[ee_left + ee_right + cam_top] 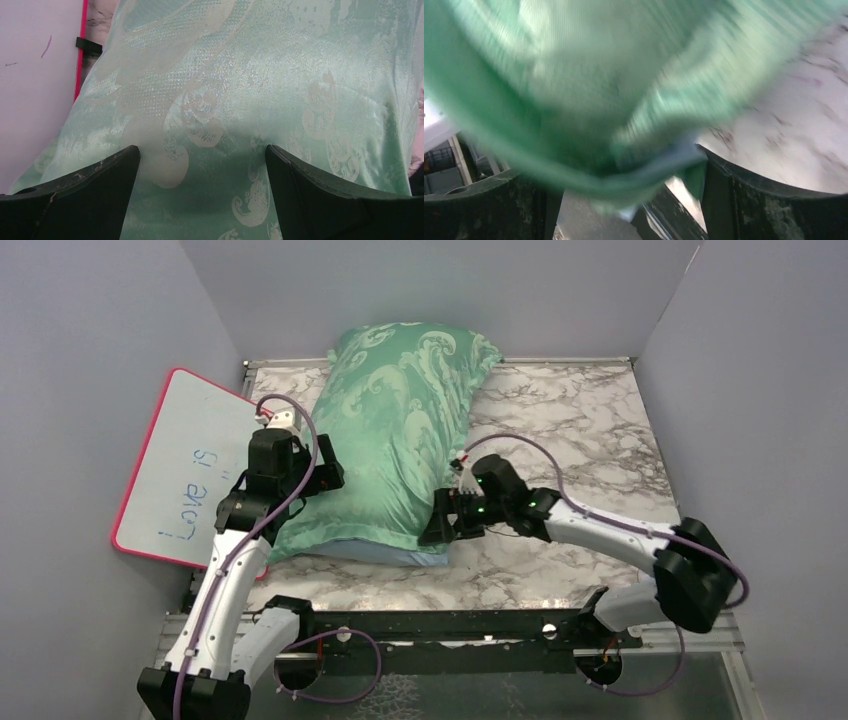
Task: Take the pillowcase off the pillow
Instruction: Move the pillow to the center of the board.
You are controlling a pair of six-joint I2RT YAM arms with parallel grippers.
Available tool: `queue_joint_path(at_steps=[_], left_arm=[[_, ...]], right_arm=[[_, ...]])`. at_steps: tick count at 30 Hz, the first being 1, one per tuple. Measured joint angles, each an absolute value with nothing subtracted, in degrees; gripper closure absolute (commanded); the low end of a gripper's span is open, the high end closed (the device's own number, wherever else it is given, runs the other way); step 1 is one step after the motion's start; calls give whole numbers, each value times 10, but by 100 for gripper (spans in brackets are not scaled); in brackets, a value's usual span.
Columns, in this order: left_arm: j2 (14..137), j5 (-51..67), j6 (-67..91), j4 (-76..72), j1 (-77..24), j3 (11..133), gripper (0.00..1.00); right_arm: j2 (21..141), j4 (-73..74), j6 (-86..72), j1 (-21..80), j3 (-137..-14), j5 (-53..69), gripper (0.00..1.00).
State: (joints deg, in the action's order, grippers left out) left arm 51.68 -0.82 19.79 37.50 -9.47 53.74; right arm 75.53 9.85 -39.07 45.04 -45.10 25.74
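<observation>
Both claws wide open, nothing gripped.
Left claw (202, 150) sits at the side of the plump pillowcase (400, 430), fabric filling its gap. Right claw (629, 155) straddles the near corner, view blurred. Case lies on the marble surface (580, 420) between them.

The pillowcase (395, 440) is shiny satin-type cloth, with a grainy sparkle on the swirls up close. The table (580, 420) has a smooth marble look, and the whiteboard (190, 460) is slick. The fingers (85, 200) on the left gripper (202, 155) are scuffed matt black plastic.
</observation>
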Motion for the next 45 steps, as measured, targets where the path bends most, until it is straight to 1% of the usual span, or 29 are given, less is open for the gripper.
queue_joint_path(at_steps=[1, 3, 4, 5, 6, 8, 12, 15, 16, 17, 18, 19, 21, 22, 24, 26, 27, 28, 29, 31, 32, 33, 35, 38, 42, 45], left_arm=[[509, -8, 199, 377, -94, 535, 1], [494, -9, 203, 383, -94, 532, 1], [484, -9, 204, 386, -94, 531, 1], [477, -9, 206, 388, -94, 531, 1], [469, -9, 208, 390, -93, 530, 1], [460, -9, 210, 392, -93, 530, 1], [454, -16, 218, 392, -93, 530, 1], [453, -29, 220, 393, -91, 530, 1], [454, -33, 221, 393, -91, 530, 1], [455, -36, 221, 392, -91, 530, 1], [458, -38, 221, 392, -91, 530, 1], [461, -38, 221, 391, -91, 530, 1], [472, -32, 224, 382, -91, 524, 1], [477, -24, 228, 373, -91, 516, 1], [491, 9, 238, 346, -90, 479, 2], [503, 39, 250, 327, -90, 442, 5], [513, 62, 262, 309, -89, 418, 11], [519, 82, 273, 288, -86, 397, 21], [524, 106, 284, 265, -83, 375, 35], [534, 166, 312, 210, -80, 337, 75], [538, 205, 333, 175, -79, 316, 91], [540, 230, 339, 149, -79, 302, 100], [540, 285, 373, 85, -79, 269, 100], [532, 331, 394, 41, -81, 243, 100], [506, 357, 401, 30, -83, 236, 100], [490, 367, 400, 31, -83, 236, 100]], right_arm=[[786, 83, -397, 466, -464, 253, 28], [841, 57, -409, 488, -491, 245, 50], [862, 48, -413, 495, -502, 238, 63], [877, 43, -418, 500, -507, 230, 82], [884, 38, -422, 505, -509, 216, 90], [878, 35, -432, 511, -501, 178, 96], [787, 35, -459, 518, -425, 82, 99], [683, 54, -485, 512, -350, 12, 95], [649, 62, -494, 509, -328, -8, 91], [612, 75, -503, 506, -305, -30, 80], [584, 89, -512, 504, -290, -46, 65], [562, 103, -519, 504, -281, -57, 59], [517, 143, -525, 504, -271, -80, 55], [496, 162, -522, 504, -272, -88, 51], [470, 191, -520, 504, -284, -99, 38], [455, 237, -512, 504, -319, -112, 28], [449, 255, -506, 504, -339, -119, 25], [443, 271, -497, 504, -361, -125, 23], [438, 279, -487, 504, -377, -127, 21], [428, 289, -458, 504, -420, -126, 19], [424, 289, -432, 504, -452, -121, 18], [424, 288, -429, 503, -455, -120, 18], [433, 286, -397, 502, -484, -94, 18], [474, 275, -347, 502, -535, -35, 18], [564, 251, -288, 508, -587, 36, 18], [613, 243, -250, 529, -593, 50, 17]])
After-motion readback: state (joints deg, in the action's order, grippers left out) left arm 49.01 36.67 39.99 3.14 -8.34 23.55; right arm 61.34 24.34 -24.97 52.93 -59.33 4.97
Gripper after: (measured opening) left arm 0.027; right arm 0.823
